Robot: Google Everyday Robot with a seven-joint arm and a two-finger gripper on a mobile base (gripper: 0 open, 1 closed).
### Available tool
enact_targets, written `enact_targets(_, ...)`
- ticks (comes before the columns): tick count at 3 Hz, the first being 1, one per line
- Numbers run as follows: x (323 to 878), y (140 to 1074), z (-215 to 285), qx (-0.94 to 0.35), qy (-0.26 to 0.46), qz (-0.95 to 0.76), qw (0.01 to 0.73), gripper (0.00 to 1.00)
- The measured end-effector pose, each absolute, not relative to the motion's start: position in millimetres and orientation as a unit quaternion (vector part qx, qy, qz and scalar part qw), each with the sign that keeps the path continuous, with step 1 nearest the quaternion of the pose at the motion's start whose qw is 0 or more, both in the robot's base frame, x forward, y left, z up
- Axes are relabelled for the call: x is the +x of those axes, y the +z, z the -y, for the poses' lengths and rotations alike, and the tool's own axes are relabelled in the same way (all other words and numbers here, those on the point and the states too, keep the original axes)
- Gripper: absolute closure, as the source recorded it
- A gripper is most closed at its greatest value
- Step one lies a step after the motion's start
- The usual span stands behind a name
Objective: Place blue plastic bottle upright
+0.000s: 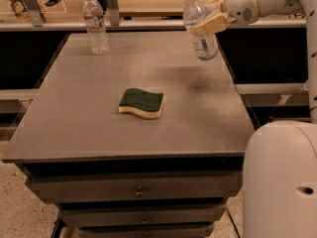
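Two plastic bottles are in view. One, a clear plastic bottle with a white cap and a wide blue-and-white label [206, 46], is held off the grey bench [74, 118] near its far right corner. It is gripped by the robot's hand [202, 17], whose two beige fingers [210, 25] are closed on it just above the label. This bottle is almost upright, cap on top and leaning a little toward the left. Its base is clear of the bench surface, with a faint dark shadow beneath it. The white arm [267, 1] reaches in from the right. The other, a clear plastic bottle with a narrow red-and-white label [95, 26], stands upright near the far left corner of the bench, well apart from the hand. A green-topped yellow sponge [141, 103] lies flat about the middle of the bench, nearer the front edge than either bottle.
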State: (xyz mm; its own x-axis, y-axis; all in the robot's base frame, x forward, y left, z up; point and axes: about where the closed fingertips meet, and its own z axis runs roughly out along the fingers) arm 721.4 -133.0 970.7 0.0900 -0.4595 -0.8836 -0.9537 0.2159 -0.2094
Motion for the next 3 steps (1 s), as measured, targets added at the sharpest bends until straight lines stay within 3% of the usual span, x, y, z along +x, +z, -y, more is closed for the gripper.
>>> enact_targets(2,699,954,128,-0.478,0.367,-0.613,0.511,1.00)
enact_targets(3,681,938,98,-0.471,0.414,-0.579,0.521,1.00)
